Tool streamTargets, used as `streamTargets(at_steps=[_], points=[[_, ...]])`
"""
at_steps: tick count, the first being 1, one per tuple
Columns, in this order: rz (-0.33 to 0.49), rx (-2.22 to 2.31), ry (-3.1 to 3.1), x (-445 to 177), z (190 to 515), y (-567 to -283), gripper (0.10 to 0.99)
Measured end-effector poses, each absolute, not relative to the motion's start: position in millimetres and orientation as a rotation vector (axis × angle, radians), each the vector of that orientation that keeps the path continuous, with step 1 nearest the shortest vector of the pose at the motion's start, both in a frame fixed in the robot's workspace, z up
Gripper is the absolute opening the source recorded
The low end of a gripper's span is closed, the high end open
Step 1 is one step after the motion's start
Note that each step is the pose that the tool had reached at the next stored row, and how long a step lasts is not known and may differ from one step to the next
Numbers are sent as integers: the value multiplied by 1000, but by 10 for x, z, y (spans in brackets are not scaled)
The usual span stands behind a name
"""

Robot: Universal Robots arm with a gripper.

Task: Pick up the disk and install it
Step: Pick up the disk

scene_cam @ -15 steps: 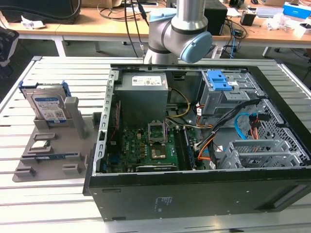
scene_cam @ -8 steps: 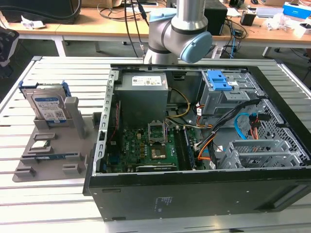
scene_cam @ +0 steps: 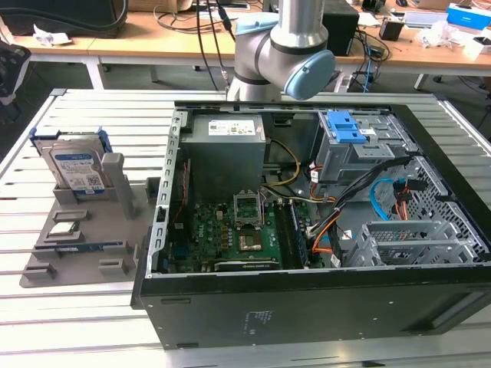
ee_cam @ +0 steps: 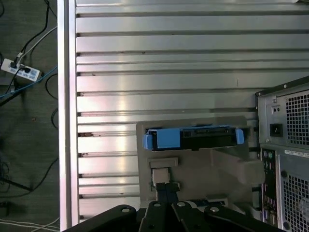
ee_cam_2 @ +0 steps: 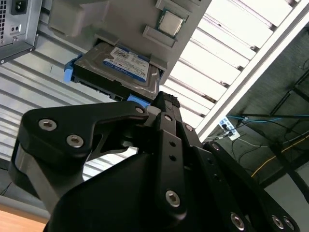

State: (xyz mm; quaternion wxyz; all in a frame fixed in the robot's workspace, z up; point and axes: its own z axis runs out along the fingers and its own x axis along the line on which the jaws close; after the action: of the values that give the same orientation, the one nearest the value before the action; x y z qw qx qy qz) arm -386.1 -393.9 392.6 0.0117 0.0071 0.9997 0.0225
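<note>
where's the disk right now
On the exterior view's left, the disk stands propped in the grey holder on the slatted table, beside the open computer case.

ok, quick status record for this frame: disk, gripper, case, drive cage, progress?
disk: upright in the grey holder on the slatted table, at the exterior view's left, outside the case
gripper: close to the disk, not holding it
computer case: open, lying on its side, motherboard exposed
drive cage: grey, blue latch on top, inside the case toward the exterior view's right
progress: disk not yet picked up
</note>
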Motion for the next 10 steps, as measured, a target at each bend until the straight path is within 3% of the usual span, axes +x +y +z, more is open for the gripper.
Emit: streamTargets(at_steps=[10], points=[[73,-226,3113,-3861,3926,-3939,106]])
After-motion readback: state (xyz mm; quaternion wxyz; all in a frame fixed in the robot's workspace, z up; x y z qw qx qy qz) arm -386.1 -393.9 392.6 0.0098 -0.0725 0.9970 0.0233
